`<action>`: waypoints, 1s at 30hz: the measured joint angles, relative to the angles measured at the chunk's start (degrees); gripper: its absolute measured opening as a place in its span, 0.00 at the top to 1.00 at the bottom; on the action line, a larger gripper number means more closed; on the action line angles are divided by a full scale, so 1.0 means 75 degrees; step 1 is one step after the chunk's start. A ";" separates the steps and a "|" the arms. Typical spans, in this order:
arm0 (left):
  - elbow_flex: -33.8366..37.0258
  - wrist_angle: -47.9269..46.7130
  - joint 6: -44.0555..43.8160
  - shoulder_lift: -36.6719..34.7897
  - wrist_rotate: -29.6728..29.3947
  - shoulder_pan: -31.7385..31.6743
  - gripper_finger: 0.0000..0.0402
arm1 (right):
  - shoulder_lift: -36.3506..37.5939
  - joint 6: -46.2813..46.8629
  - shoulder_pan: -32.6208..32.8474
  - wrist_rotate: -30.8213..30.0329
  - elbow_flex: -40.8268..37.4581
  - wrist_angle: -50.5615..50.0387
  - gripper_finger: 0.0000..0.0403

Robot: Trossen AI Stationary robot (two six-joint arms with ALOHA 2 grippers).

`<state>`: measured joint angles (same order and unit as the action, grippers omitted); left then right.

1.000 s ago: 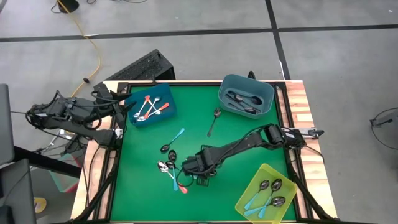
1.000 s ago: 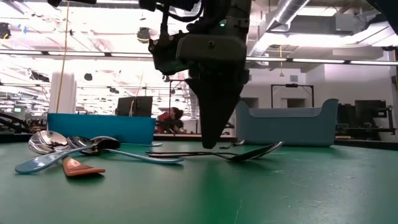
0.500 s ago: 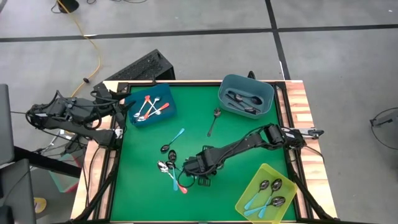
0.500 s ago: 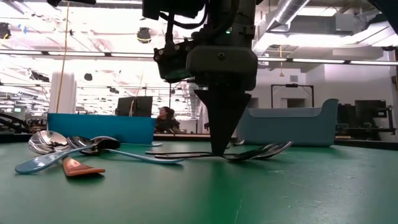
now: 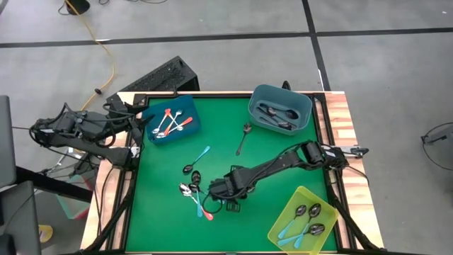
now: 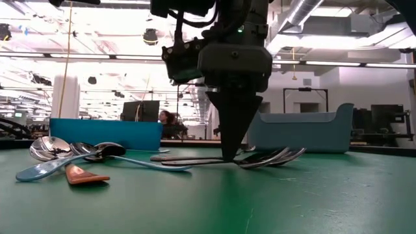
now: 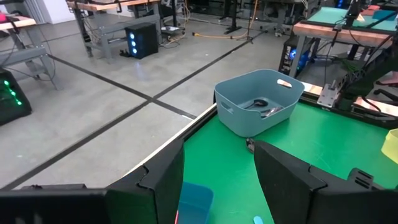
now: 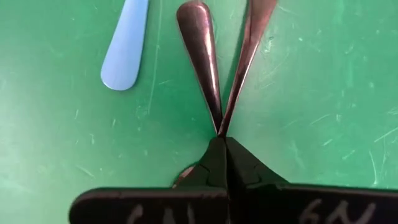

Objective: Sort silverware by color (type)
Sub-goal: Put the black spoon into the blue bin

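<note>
My right gripper (image 6: 231, 155) stands fingertips-down on the green table (image 5: 269, 152), shut on two dark metal spoons (image 6: 273, 156), just right of a loose pile of spoons (image 5: 195, 193). The pile holds spoons with light blue (image 6: 39, 170) and orange-red (image 6: 81, 174) handles, all lying flat. A light blue spoon (image 5: 202, 156) and a dark spoon (image 5: 243, 138) lie apart on the mat. My left gripper (image 7: 217, 186) waits open, held off the table's far left corner. My right gripper pinches two dark handles (image 8: 219, 121) between its two fingertips, at the spot where they run together. The fingers come from above, pointing down, and lie across the handles. Both spoons lie low and about level at the table, bowls (image 6: 286, 156) on one side of the fingers and handle ends on the other (image 6: 159, 158).
A blue bin (image 5: 172, 119) at the far left holds orange-red spoons. A grey-blue bin (image 5: 280, 110) at the far right holds dark spoons. A yellow-green bin (image 5: 304, 221) at the near right holds light blue spoons. The mat's middle lies under my right arm.
My right gripper has shut its fingers at the table surface, staying in place, and has taken hold of the dark handles. The dark spoons have been drawn together, and their bowl ends have shifted a little.
</note>
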<state>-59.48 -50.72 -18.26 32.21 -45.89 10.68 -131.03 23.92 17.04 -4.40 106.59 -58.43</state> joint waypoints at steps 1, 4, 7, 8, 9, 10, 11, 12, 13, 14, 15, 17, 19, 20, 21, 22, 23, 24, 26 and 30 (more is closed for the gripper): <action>0.0000 0.0000 0.0000 0.0000 -0.0003 0.0000 0.55 | 0.0040 -0.0002 0.0000 0.0000 -0.0007 -0.0005 0.99; 0.0000 0.0000 0.0000 0.0000 -0.0066 0.0000 0.55 | 0.0170 -0.0006 -0.0048 -0.0006 -0.0012 -0.0004 0.99; 0.0000 0.0003 0.0000 0.0000 -0.0160 0.0000 0.55 | 0.0313 -0.0044 -0.0130 -0.0013 -0.0003 0.0059 0.99; 0.0000 0.0001 -0.0003 0.0000 -0.0175 0.0000 0.55 | 0.0321 -0.0058 -0.0152 -0.0021 0.0000 0.0073 0.99; 0.0000 0.0002 -0.0003 0.0000 -0.0175 0.0000 0.55 | 0.0321 -0.0061 -0.0185 -0.0027 0.0000 0.0086 0.99; 0.0000 0.0000 -0.0003 0.0000 -0.0175 0.0000 0.55 | 0.0321 -0.0063 -0.0209 -0.0025 0.0000 0.0084 0.99; 0.0000 0.0000 0.0000 0.0000 -0.0175 0.0000 0.55 | 0.0318 -0.0073 -0.0235 -0.0026 0.0000 0.0077 0.99; 0.0000 0.0003 -0.0003 0.0000 -0.0175 0.0000 0.55 | 0.0318 -0.0092 -0.0265 -0.0018 0.0000 0.0082 0.99; 0.0000 0.0003 -0.0001 0.0000 -0.0175 0.0000 0.55 | 0.0318 -0.0139 -0.0293 -0.0012 0.0000 0.0114 0.99; 0.0000 0.0001 0.0000 0.0000 -0.0175 0.0000 0.55 | 0.0318 -0.0177 -0.0302 0.0015 0.0003 0.0154 0.99; 0.0000 0.0001 -0.0002 0.0000 -0.0175 0.0000 0.55 | 0.0318 -0.0175 -0.0306 0.0117 0.0003 0.0190 0.98; 0.0000 0.0000 0.0000 0.0000 -0.0175 0.0000 0.55 | 0.0318 -0.0178 -0.0352 0.0607 0.0003 0.0228 0.96; 0.0000 0.0000 0.0000 0.0000 -0.0174 0.0000 0.55 | 0.0318 -0.0081 -0.0357 0.0985 0.0005 0.0352 0.93; 0.0000 0.0000 0.0000 0.0000 -0.0175 0.0000 0.55 | 0.0318 0.0046 -0.0329 0.1028 0.0008 0.0399 0.91; 0.0000 0.0000 0.0000 0.0000 -0.0175 0.0000 0.55 | 0.0318 0.0186 -0.0294 0.1021 0.0008 0.0421 0.89; 0.0000 0.0000 0.0000 0.0000 -0.0175 0.0000 0.55 | 0.0318 0.0297 -0.0255 0.1018 0.0008 0.0434 0.87; 0.0000 0.0000 0.0000 0.0000 -0.0175 0.0000 0.55 | 0.0318 0.0381 -0.0212 0.1008 0.0008 0.0449 0.85; 0.0000 0.0000 0.0000 0.0000 -0.0175 0.0000 0.55 | 0.0318 0.0477 -0.0184 0.1010 0.0006 0.0456 0.82; 0.0000 0.0000 0.0000 0.0000 -0.0173 0.0000 0.55 | 0.0321 0.0694 -0.0130 0.1012 0.0008 0.0454 0.77; 0.0000 0.0000 0.0000 0.0000 -0.0172 0.0000 0.55 | 0.0313 0.0836 -0.0037 0.0896 -0.0097 0.0690 0.68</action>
<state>-59.48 -50.72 -18.26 32.21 -47.18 10.68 -128.68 30.20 16.76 2.32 105.86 -53.25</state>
